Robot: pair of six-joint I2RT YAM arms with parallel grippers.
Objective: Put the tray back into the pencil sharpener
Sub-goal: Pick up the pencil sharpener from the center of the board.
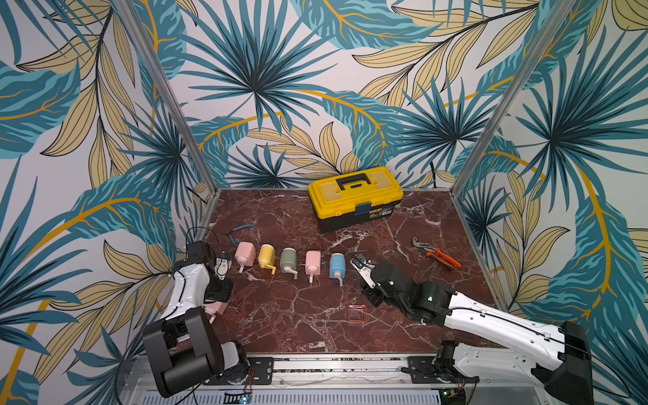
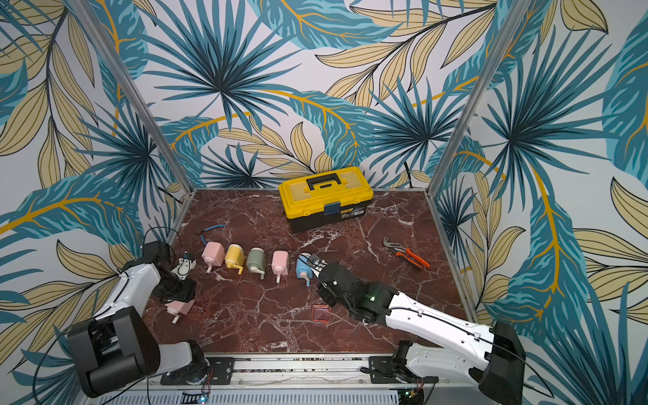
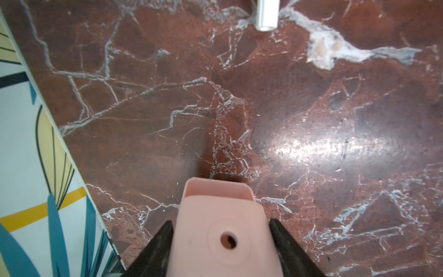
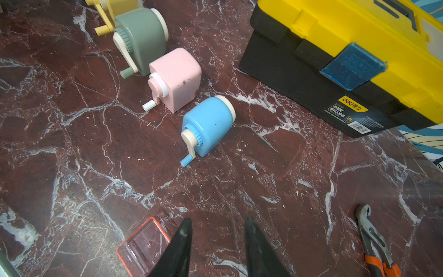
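Listing first the tray (image 4: 141, 244): clear plastic with an orange rim and nothing in it. We find it lying on the marble table (image 4: 72, 167) just beside the right gripper (image 4: 218, 220), partly hidden behind one of that gripper's fingers. The right gripper's jaws stand apart with nothing between them. Next we enter the pink pencil sharpener (image 3: 215, 211), clamped between the two black fingers of the left gripper (image 3: 220, 221), well apart from the tray; an open hollow shows at the end farthest from that gripper's wrist, and in both top views the body sits tilted. We cannot tell whether it rests on the table. Ahead of the right gripper we count a blue sharpener (image 4: 207, 126) nearest, then a second pink sharpener (image 4: 176, 78), a green sharpener (image 4: 141, 36) and a yellow sharpener (image 4: 119, 4), each with its crank toward the gripper. Beyond these stands a closed yellow toolbox (image 4: 347, 36). Orange-handled pliers (image 4: 374, 242) lie on the gripper's other side from the tray.
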